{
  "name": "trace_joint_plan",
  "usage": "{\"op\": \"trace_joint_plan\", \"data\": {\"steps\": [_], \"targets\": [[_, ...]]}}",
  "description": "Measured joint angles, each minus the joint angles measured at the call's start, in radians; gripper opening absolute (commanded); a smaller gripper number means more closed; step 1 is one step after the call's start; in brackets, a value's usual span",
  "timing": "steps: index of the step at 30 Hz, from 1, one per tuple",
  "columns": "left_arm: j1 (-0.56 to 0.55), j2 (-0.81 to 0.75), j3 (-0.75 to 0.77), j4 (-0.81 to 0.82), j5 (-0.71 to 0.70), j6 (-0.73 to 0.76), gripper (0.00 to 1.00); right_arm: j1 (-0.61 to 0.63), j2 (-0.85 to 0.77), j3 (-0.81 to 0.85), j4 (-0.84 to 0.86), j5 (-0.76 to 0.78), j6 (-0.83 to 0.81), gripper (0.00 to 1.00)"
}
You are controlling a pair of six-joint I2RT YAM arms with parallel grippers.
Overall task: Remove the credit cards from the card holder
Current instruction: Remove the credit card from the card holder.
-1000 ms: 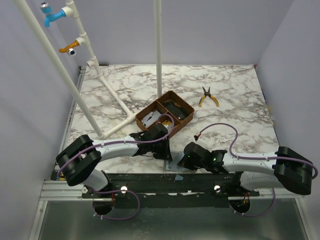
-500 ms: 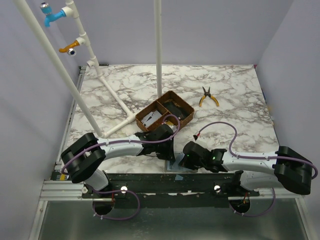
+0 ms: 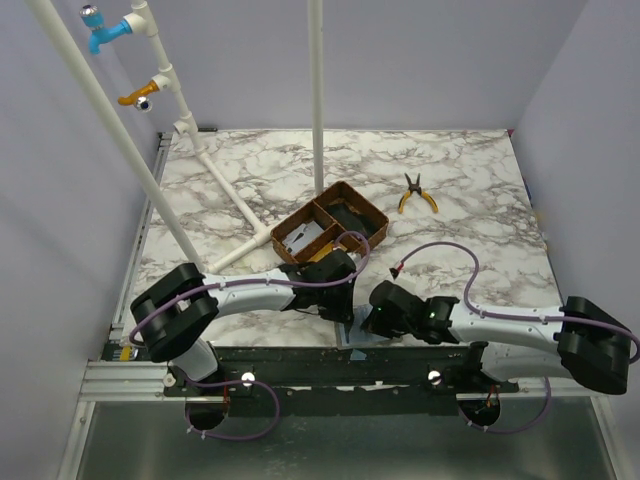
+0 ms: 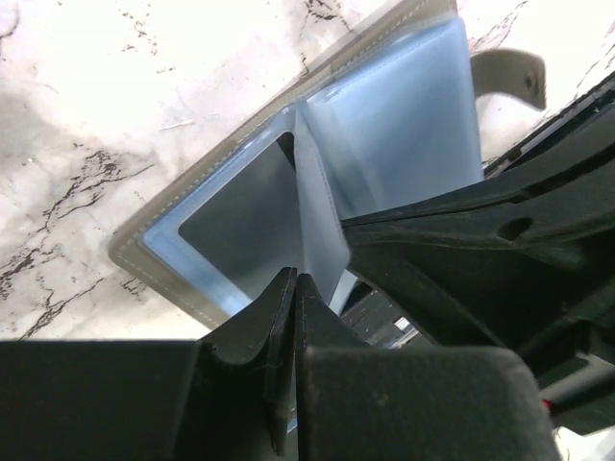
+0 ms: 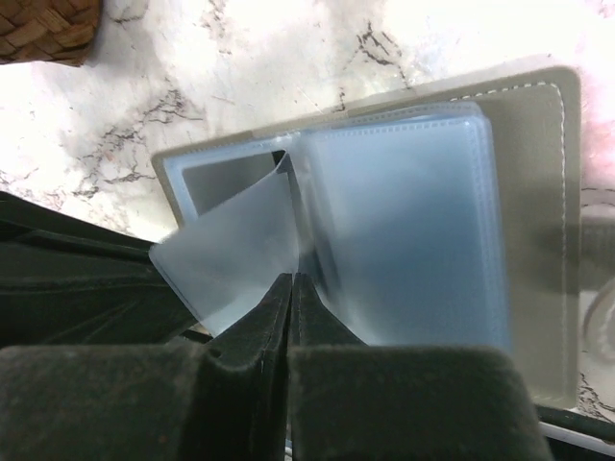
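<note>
The grey card holder (image 5: 553,240) lies open on the marble at the table's near edge, its pale blue plastic sleeves (image 5: 404,230) fanned out. In the top view only a sliver of the card holder (image 3: 350,338) shows between the two arms. My left gripper (image 4: 294,279) is shut on the edge of one sleeve leaf (image 4: 312,211), which stands upright. My right gripper (image 5: 291,279) is shut, its tips at the sleeves' fold beside that lifted leaf (image 5: 231,250). Pale flat credit cards (image 3: 300,238) lie in the wooden tray's left compartment. A dark grey card shows inside the left sleeve.
The brown wooden tray (image 3: 368,248) stands just beyond the grippers; its woven corner (image 5: 48,29) shows in the right wrist view. Yellow-handled pliers (image 3: 417,193) lie further back. A white pipe frame (image 3: 230,215) and an upright pole (image 3: 318,100) stand at back left and centre.
My left arm has swung rightward, its gripper now close beside the right gripper. The right gripper has barely shifted.
</note>
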Motion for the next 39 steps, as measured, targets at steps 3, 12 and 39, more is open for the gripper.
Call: {"op": "trace_joint_plan", "data": {"steps": [3,12,39], "targets": [[-0.004,0.009,0.006,-0.01,-0.002,0.0,0.05,-0.004,-0.016,0.022,-0.039,0.01,-0.015,0.14],[-0.015,0.027,0.035,-0.017,-0.003,0.008,0.05,-0.006,-0.085,0.111,-0.128,0.051,-0.039,0.26],[-0.055,0.252,0.232,-0.052,0.002,0.046,0.05,-0.006,-0.259,0.151,-0.427,0.185,-0.002,0.4]]}}
